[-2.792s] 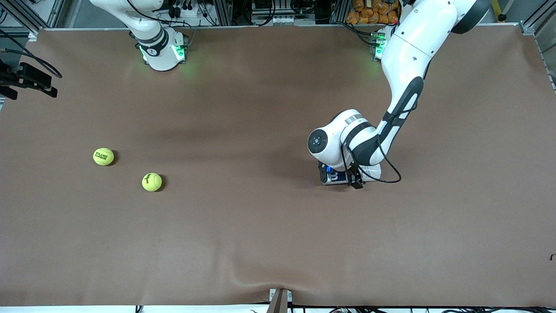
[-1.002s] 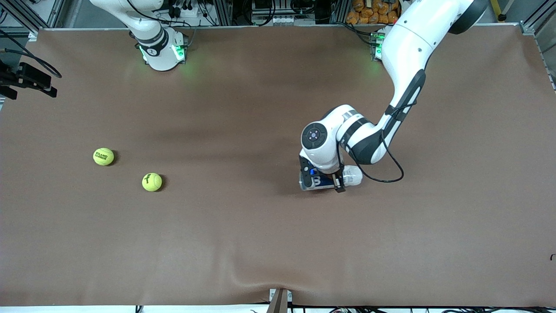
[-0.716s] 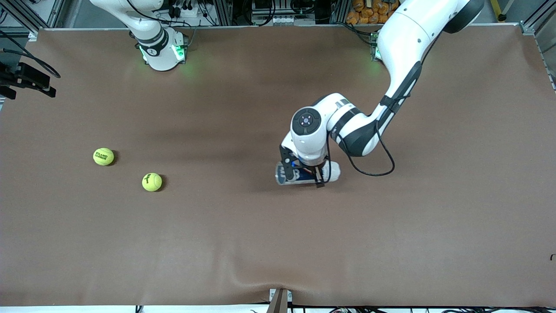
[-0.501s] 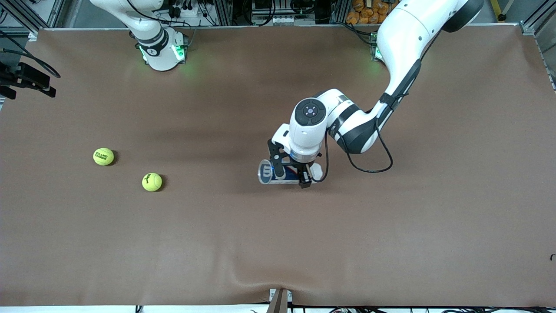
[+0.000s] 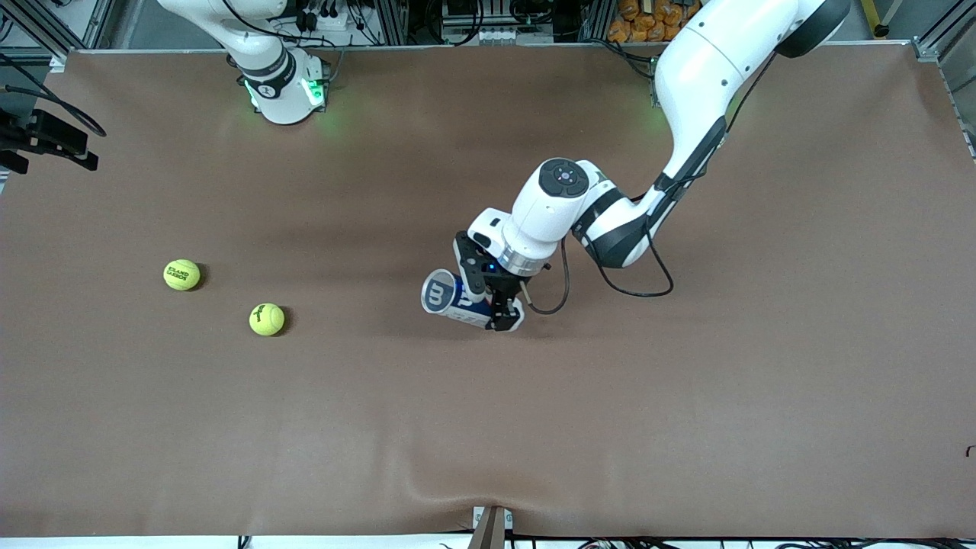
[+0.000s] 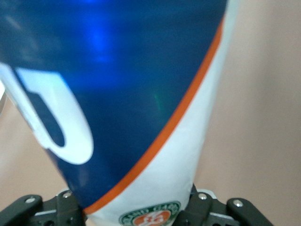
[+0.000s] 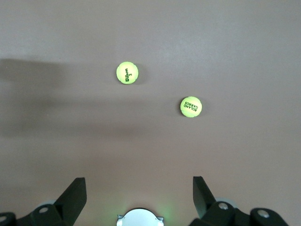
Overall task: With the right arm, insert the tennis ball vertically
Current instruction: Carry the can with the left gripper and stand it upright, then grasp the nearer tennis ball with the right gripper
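Note:
Two yellow-green tennis balls lie on the brown table toward the right arm's end: one [image 5: 181, 274] [image 7: 190, 107] with black lettering, the other [image 5: 266, 319] [image 7: 127, 72] nearer the front camera. My left gripper [image 5: 492, 301] [image 6: 141, 217] is shut on a blue-and-white tennis ball can [image 5: 457, 299] [image 6: 141, 94], which hangs tilted over the middle of the table, one round end turned toward the balls. My right gripper [image 7: 138, 197] stands open high above the table near its own base, with nothing between its fingers; the front view shows only part of it.
The right arm's base [image 5: 282, 91] glows green at the table's edge by the robots. My right gripper's black fingers stick in at the right arm's end. A wrinkle in the brown cover [image 5: 457, 488] runs near the front edge.
My left arm has carried the can toward the right arm's end of the table and tipped it more upright. The balls and the right arm have not moved.

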Motion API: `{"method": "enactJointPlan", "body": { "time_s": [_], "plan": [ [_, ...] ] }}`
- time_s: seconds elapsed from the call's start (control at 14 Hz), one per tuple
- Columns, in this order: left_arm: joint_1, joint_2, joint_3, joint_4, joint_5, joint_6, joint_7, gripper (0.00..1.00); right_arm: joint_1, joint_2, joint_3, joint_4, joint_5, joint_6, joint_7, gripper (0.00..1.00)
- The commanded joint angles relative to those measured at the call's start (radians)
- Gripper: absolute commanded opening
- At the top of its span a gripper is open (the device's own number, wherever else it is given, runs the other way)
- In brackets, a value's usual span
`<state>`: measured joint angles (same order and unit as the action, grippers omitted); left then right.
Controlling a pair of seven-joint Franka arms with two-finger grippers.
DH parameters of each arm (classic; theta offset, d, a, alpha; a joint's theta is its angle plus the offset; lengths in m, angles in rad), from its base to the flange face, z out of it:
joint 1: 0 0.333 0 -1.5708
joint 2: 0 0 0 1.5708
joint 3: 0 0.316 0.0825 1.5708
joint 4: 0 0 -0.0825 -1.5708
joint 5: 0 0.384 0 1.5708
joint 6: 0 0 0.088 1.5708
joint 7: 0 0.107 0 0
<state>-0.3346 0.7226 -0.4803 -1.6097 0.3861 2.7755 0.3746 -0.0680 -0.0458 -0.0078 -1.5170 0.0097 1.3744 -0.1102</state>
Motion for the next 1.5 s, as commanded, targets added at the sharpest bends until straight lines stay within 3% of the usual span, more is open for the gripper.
{"method": "enactJointPlan", "body": {
  "time_s": [0.0,0.21,0.43,0.72,0.93,1.43],
  "plan": [
    [0.012,-0.011,-0.043,-0.108,-0.018,0.264,-0.075,0.71,-0.026,-0.012,0.006,-0.014,0.012,-0.003,0.000,1.00],
    [0.000,0.035,-0.043,-0.156,-0.018,0.507,-0.129,0.70,-0.027,0.013,0.006,-0.009,0.010,0.003,0.000,1.00],
    [0.002,0.156,-0.043,-0.162,-0.007,0.758,-0.131,0.71,-0.015,0.029,0.008,-0.009,0.004,-0.001,-0.005,1.00],
    [0.014,0.211,-0.043,-0.164,-0.007,0.779,-0.134,0.70,-0.015,0.061,0.008,-0.011,0.009,0.047,0.009,1.00],
    [0.020,0.244,-0.043,-0.157,-0.012,0.779,-0.135,0.71,0.040,0.147,0.011,-0.020,-0.008,0.092,0.033,1.00],
    [0.016,0.291,-0.037,-0.151,-0.007,0.780,-0.131,0.71,0.091,0.233,0.011,-0.259,-0.004,0.526,0.090,1.00]
  ]
}}
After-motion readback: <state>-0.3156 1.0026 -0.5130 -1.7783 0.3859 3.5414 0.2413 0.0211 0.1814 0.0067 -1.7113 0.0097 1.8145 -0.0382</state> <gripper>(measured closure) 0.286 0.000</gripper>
